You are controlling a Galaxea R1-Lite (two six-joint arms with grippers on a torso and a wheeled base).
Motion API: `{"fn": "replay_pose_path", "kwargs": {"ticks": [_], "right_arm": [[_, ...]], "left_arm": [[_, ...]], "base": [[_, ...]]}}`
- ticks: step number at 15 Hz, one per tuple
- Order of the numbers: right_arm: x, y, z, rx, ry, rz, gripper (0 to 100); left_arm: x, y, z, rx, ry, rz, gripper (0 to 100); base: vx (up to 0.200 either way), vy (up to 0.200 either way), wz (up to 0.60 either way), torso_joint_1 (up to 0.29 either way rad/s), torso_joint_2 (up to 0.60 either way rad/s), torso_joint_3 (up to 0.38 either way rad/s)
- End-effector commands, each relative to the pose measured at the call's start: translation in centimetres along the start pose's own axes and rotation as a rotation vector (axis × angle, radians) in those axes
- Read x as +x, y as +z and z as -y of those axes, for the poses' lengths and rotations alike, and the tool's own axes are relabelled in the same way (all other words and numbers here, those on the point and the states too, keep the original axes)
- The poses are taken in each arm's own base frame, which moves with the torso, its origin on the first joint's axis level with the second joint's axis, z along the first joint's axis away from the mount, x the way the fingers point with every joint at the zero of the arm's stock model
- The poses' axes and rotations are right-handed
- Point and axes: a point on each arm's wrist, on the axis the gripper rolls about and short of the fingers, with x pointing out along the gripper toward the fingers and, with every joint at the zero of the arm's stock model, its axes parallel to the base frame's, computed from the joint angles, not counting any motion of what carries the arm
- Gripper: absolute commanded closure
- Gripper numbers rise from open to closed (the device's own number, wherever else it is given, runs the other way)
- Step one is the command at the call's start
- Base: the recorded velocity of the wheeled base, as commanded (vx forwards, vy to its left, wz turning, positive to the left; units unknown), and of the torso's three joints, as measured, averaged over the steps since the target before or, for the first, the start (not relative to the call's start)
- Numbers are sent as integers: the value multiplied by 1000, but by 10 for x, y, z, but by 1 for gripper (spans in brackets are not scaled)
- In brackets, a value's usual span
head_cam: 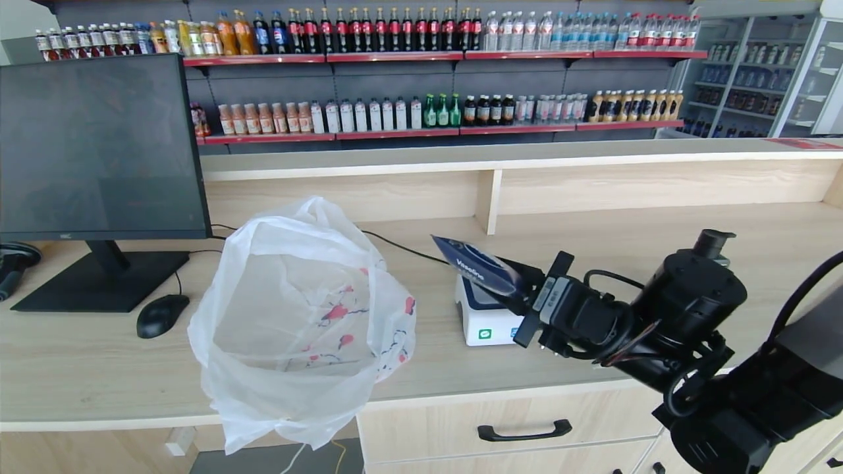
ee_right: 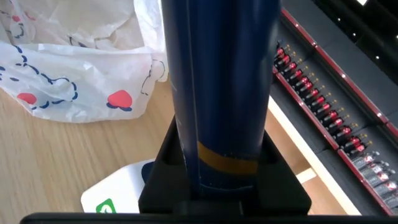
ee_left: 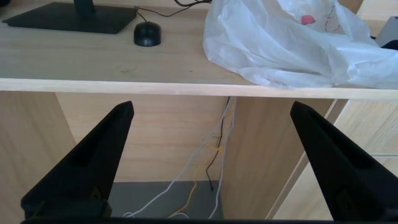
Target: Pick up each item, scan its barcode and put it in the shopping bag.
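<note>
Dark-blue tube point(head_cam: 484, 270), pinched near one end by the closed right claw point(head_cam: 530, 293) just above the scanner point(head_cam: 487, 327) beside the bag point(head_cam: 296, 316), likely light, squashy and slick, best gripped gently across its flat; left claw point(ee_left: 211, 106) spread open.

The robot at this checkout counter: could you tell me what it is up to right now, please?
The right gripper is shut on a dark blue tube, holding it just above the white scanner on the wooden counter, apparently to scan it. The shopping bag stands open on the counter to the robot's left of the scanner and looks empty. The left gripper is open and holds nothing, low in front of the counter's edge.
</note>
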Motion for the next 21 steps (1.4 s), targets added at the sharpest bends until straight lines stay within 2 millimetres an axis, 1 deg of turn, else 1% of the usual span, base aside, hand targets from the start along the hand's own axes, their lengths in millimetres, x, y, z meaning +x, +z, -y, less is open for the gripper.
{"fn": "replay_pose_path", "kwargs": {"ticks": [1,4,5,9,14,21], "right_arm": [[0,-10,2,-18,13,1,100],[1,-24,0,-50,68,27,100],[5,-29,4,-60,76,53,100],[12,-31,15,-81,41,75,100],[13,-36,11,-76,50,66,100],[13,-37,10,-73,53,61,100]], "left_arm": [[0,0,0,0,1,0,0],[0,0,0,0,1,0,0],[0,0,0,0,1,0,0],[0,0,0,0,-1,0,0],[0,0,0,0,-1,0,0],[0,0,0,0,1,0,0]], "base": [[0,0,0,0,0,0],[0,0,0,0,0,0],[0,0,0,0,0,0],[0,0,0,0,0,0],[0,0,0,0,0,0],[0,0,0,0,0,0]]}}
